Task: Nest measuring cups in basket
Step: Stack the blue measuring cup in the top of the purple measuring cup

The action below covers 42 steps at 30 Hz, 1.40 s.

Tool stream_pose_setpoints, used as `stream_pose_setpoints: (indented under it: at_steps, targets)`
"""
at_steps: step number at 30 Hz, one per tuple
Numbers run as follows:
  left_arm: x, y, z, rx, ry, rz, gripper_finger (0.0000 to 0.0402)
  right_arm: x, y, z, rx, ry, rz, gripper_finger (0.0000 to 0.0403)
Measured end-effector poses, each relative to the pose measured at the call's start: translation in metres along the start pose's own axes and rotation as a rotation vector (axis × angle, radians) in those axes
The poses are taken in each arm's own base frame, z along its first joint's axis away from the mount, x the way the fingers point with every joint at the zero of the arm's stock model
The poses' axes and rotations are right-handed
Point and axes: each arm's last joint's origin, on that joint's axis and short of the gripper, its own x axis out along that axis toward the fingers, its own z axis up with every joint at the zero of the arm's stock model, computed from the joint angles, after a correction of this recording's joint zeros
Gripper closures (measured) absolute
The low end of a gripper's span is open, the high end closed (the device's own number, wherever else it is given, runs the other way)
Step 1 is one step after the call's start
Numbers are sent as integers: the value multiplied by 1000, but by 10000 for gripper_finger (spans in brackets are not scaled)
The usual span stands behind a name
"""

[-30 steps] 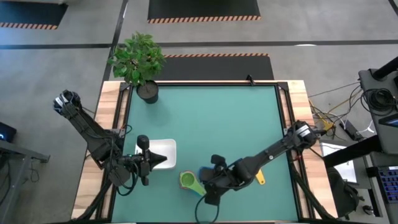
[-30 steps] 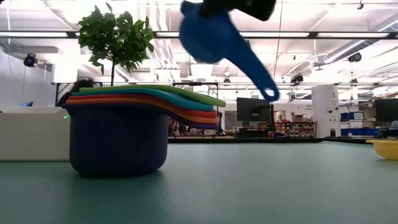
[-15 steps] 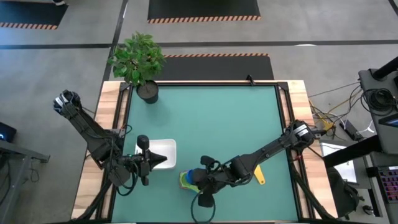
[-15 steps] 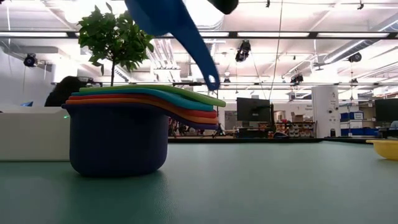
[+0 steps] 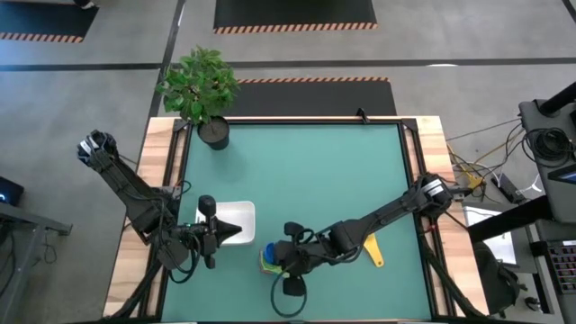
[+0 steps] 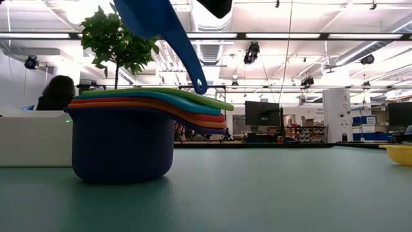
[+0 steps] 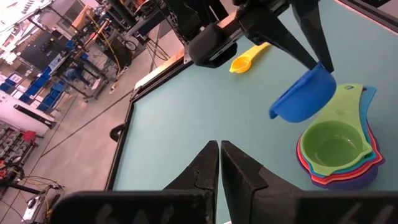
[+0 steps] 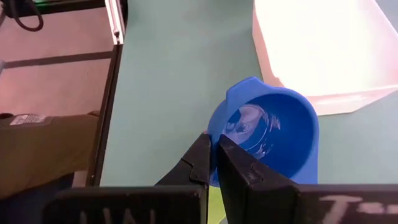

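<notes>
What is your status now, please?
Right gripper holds blue cup above stack. Left gripper shut, by basket. Yellow cup apart.

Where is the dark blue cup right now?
The dark blue cup hangs in the right gripper, just above the nested cup stack, near the table's front edge beside the white basket.

Potted plant (image 5: 202, 90) sits at the far-left corner of the green table mat (image 5: 306, 180) — a person (image 6: 55, 94) and monitors (image 6: 262, 114) show in the background.
</notes>
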Motion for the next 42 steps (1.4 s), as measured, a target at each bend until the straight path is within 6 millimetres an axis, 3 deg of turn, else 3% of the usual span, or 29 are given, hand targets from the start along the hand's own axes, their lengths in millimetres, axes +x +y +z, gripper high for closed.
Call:
stream_pose_setpoints:
  at_steps: [20,31,42]
  targets:
    - [0,0,0,1,0,0,402,7,-6,-18,-78,111,-19,394]
    - [0,0,0,0,0,0,402,19,-9,-32,-103,93,-11,394]
    - [0,0,0,0,0,0,402,28,-8,-33,-160,54,6,394]
